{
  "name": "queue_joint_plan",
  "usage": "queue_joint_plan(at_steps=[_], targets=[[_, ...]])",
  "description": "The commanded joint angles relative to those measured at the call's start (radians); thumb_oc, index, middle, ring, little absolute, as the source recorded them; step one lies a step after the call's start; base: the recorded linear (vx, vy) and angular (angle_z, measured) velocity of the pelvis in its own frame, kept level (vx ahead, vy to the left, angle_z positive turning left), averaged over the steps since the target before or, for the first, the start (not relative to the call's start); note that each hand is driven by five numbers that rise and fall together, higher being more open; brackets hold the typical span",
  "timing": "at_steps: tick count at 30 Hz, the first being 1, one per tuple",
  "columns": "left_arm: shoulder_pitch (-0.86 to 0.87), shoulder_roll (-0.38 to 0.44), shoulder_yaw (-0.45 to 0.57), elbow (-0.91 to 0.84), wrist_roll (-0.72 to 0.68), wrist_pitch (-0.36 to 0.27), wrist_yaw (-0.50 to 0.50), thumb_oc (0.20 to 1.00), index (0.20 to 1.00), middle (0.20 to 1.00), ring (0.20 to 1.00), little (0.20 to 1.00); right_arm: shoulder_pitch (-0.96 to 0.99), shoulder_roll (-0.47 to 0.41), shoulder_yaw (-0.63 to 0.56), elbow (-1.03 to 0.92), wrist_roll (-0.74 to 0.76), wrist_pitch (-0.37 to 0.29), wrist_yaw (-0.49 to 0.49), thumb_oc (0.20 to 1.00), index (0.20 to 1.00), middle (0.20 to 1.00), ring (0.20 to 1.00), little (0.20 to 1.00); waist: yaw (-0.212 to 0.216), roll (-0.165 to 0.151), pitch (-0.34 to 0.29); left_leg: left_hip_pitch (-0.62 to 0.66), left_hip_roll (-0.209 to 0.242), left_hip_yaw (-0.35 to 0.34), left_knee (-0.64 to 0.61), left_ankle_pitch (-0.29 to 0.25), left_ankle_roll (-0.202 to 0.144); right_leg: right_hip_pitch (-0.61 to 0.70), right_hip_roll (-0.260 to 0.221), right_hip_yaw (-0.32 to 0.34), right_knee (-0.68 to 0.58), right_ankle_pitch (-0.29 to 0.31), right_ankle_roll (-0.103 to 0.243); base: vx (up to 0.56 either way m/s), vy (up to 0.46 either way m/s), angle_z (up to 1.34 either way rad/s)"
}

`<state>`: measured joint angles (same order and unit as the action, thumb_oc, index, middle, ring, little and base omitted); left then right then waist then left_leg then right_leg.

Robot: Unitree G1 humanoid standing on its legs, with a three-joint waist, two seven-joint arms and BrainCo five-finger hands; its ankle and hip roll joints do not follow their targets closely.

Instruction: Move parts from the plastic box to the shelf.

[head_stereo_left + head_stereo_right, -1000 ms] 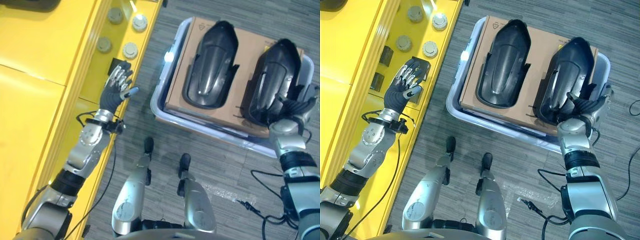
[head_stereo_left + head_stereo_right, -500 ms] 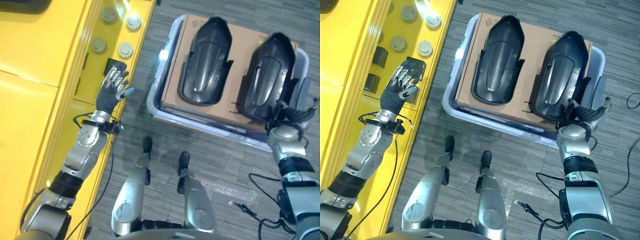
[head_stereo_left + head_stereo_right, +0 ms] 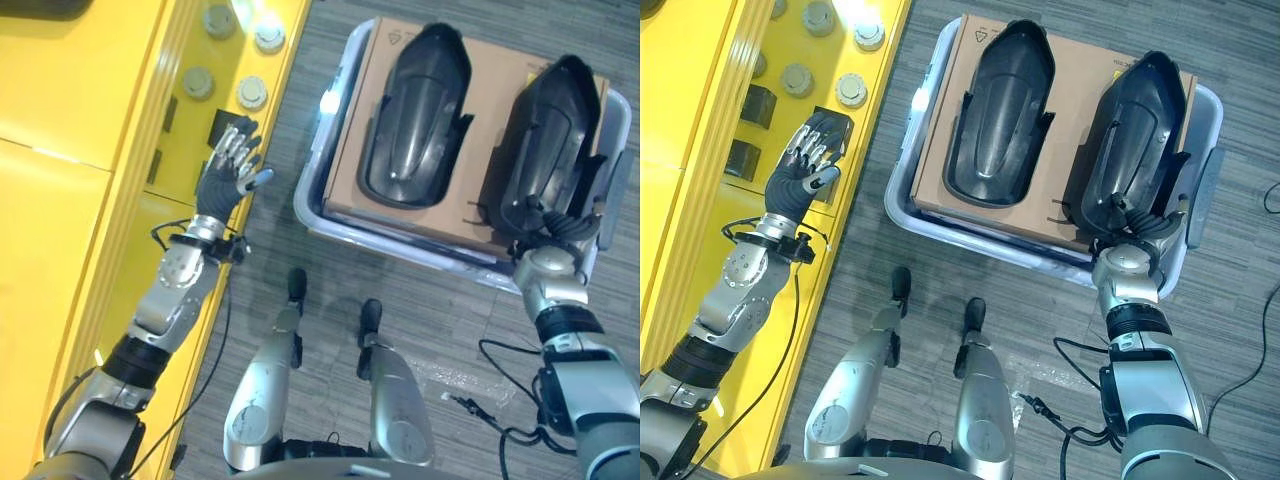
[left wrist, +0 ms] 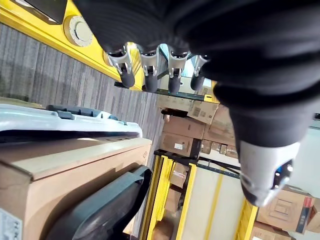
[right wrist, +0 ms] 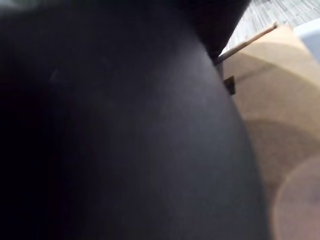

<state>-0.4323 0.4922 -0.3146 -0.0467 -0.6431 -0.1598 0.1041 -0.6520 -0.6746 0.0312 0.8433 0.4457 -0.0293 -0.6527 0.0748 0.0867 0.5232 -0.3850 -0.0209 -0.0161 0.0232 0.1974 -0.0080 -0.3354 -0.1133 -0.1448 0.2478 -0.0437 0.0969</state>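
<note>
The right hand (image 3: 1132,232) sat at the near end of the right-hand long black moulded plastic part (image 3: 1137,140), which ran lengthwise away from it on the brown cardboard box (image 3: 1070,110) in the pale plastic box (image 3: 902,190), grip impossible to tell, while the left hand (image 3: 805,165), fingers relaxed and empty, hung by the yellow metal shelf (image 3: 700,120).

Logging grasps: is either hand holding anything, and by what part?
Left hand: open, holding nothing. Right hand sits at the near end of the right black part; a grip cannot be told.
</note>
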Motion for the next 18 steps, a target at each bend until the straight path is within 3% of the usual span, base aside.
queue_joint_plan(at_steps=[1, 18], targets=[[-0.05, -0.034, 0.014, -0.017, 0.016, -0.078, 0.008, 1.0, 1.0, 1.0, 1.0, 1.0, -0.017, -0.041, 0.048, -0.014, 0.019, -0.033, 0.024, 0.2, 0.2, 0.2, 0.2, 0.2, 0.002, -0.002, -0.006, -0.022, -0.037, 0.025, 0.141, -0.134, 0.006, 0.013, -0.015, -0.061, -0.201, 0.181, -0.002, 0.0, 0.0, 0.0], [-0.017, -0.021, 0.024, -0.05, -0.002, -0.063, -0.013, 1.0, 1.0, 1.0, 1.0, 1.0, 0.067, -0.036, -0.024, 0.014, 0.115, -0.105, 0.014, 0.2, 0.2, 0.2, 0.2, 0.2, 0.002, -0.017, -0.025, 0.02, -0.031, 0.03, 0.135, -0.145, 0.01, 0.052, -0.011, -0.063, -0.209, 0.182, -0.002, 0.0, 0.0, 0.0]])
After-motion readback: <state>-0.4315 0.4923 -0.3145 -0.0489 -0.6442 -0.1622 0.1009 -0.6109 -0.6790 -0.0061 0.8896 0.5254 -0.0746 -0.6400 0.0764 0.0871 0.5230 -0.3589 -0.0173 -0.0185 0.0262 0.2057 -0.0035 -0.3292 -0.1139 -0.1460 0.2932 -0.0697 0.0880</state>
